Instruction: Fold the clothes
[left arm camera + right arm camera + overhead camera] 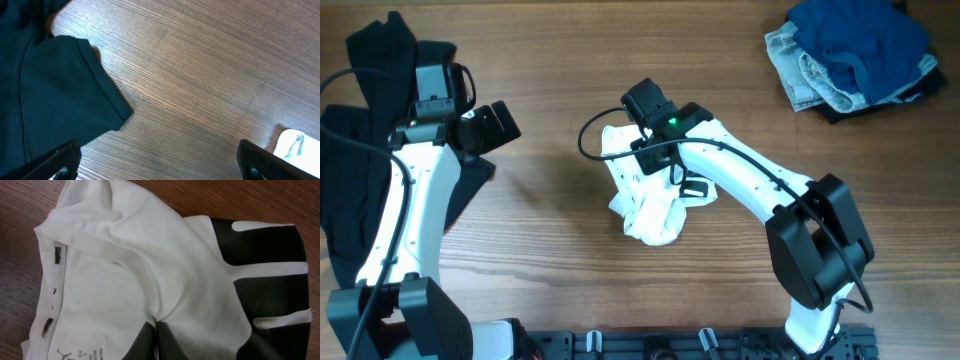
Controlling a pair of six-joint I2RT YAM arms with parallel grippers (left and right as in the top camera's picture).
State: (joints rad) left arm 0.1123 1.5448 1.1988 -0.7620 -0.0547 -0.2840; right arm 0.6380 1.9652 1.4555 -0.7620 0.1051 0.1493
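Observation:
A white T-shirt with a black striped print lies bunched at the table's middle. In the right wrist view the white T-shirt fills the frame, its collar and label at left and the black print at right. My right gripper is shut on a pinched fold of the white fabric; in the overhead view it sits over the shirt's upper part. My left gripper is open and empty above bare wood, right of a dark garment. The same dark garment lies at the table's left.
A pile of blue and denim clothes sits at the far right corner. A white corner of the shirt shows at the right edge of the left wrist view. Bare wood lies between the dark garment and the white shirt.

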